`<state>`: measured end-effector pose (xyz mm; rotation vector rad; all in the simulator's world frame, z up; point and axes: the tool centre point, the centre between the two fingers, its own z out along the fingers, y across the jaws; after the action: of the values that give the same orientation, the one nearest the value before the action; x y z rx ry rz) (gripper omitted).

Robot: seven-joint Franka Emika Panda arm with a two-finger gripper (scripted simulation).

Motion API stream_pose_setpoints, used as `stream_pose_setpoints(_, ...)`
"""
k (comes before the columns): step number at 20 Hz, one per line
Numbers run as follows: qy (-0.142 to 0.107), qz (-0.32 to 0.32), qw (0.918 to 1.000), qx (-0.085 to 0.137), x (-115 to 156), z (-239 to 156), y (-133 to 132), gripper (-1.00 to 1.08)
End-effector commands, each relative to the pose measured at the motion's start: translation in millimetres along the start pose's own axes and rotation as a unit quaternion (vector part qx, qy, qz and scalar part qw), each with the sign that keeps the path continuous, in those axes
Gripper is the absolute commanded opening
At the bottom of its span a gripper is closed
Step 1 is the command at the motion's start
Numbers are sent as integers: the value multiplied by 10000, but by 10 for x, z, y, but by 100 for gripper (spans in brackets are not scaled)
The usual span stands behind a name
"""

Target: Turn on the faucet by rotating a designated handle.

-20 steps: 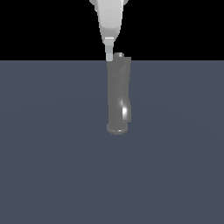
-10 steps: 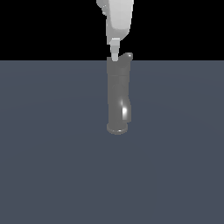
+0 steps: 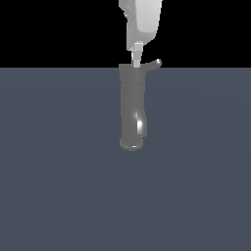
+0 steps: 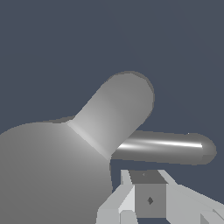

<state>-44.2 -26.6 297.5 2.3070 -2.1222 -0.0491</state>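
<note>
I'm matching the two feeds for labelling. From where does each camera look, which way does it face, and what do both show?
Exterior view: off the arm, looking slightly down across the grey floor at the faucet; the white gripper enters from above.
Wrist view: on the wrist, close above the cap end, facing the handle; gripper fingers show.
Shared: faucet, handle, gripper.

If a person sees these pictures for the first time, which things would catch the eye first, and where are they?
The glossy grey faucet stands out first, alone in the middle of the flat dark surface in the exterior view. At its wider far end, the small handle sticks out toward the exterior view's right. The white gripper comes down from above, right beside that handle.
</note>
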Motion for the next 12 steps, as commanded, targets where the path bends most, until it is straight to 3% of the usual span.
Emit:
stream_pose_setpoints(1, -3, 37, 10000, 29, 63, -1, -65, -100)
stream_pose_setpoints(12, 40, 263, 9996, 78, 428, -10, -352, -100)
